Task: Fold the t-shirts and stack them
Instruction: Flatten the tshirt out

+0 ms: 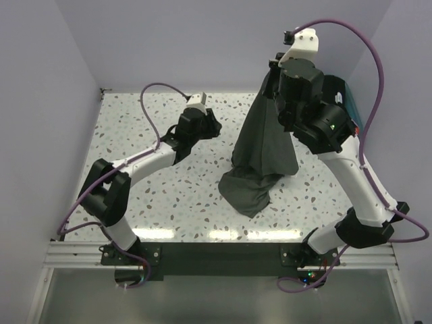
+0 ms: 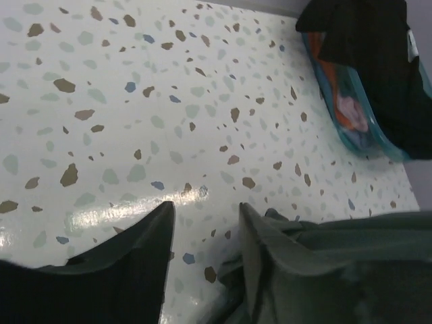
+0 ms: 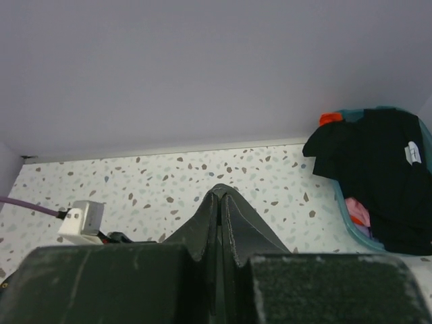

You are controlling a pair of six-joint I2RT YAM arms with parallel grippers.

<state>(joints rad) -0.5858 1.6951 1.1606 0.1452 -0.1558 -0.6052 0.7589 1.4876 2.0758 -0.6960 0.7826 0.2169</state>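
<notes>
A dark olive-grey t-shirt point(image 1: 260, 148) hangs in a long drape from my raised right gripper point(image 1: 273, 71), its lower end bunched on the table. In the right wrist view that gripper point(image 3: 221, 192) is shut, its fingers pressed together. My left gripper point(image 1: 212, 125) is low over the table, left of the drape. Its jaws point(image 2: 206, 206) stand open with bare table between the tips. The olive-grey t-shirt point(image 2: 351, 270) hangs beyond the right finger point(image 2: 260, 250), with a gap between them. A black t-shirt point(image 3: 378, 169) with a white label lies in the tub.
A teal plastic tub point(image 2: 351, 115) holding coloured cloth stands at the far right of the speckled table point(image 1: 155, 196), largely hidden behind the right arm in the top view. Pale walls close in the back and both sides. A purple cable loops over each arm.
</notes>
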